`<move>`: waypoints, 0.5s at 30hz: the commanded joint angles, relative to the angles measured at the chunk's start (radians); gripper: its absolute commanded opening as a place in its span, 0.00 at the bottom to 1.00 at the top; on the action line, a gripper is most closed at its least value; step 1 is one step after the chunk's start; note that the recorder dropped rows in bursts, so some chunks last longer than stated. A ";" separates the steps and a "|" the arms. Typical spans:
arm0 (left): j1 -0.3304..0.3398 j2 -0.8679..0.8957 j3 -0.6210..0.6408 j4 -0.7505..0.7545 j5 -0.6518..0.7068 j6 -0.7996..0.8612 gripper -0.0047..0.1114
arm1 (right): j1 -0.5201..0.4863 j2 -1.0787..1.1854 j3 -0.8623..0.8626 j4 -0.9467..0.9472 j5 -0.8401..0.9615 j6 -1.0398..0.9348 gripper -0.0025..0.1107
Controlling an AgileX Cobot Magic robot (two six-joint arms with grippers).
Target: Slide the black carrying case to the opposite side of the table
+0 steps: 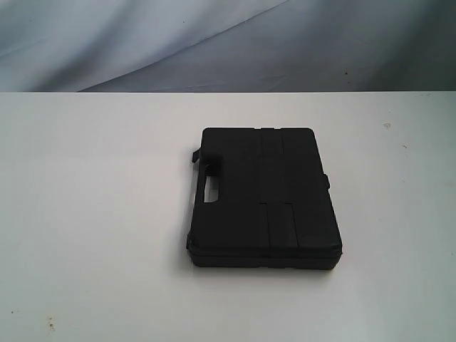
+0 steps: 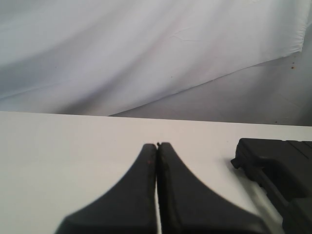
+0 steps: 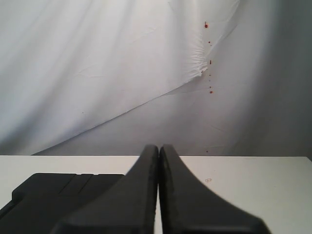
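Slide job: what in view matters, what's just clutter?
In the job: black case, white table, left hand (shut), right hand (shut).
Just there: wrinkled white cloth behind the table, small specks on the table.

A wide white bench (image 1: 85, 214), dotted with a few small specks, is shown. A flat black case (image 1: 265, 199) is laid directly on it near the middle, its handle cut-out toward the exterior view's left.

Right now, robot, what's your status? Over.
Left end effector shut, empty. Right end effector shut, empty. Case flat on table, untouched. No obstacle seen.
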 commanded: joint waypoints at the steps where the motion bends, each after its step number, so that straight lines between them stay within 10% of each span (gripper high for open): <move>1: 0.005 -0.005 0.004 -0.002 -0.002 -0.003 0.04 | -0.008 -0.006 0.004 -0.016 0.006 -0.004 0.02; 15: 0.005 -0.005 0.004 0.007 -0.134 -0.034 0.04 | -0.008 -0.006 0.004 -0.016 0.006 -0.004 0.02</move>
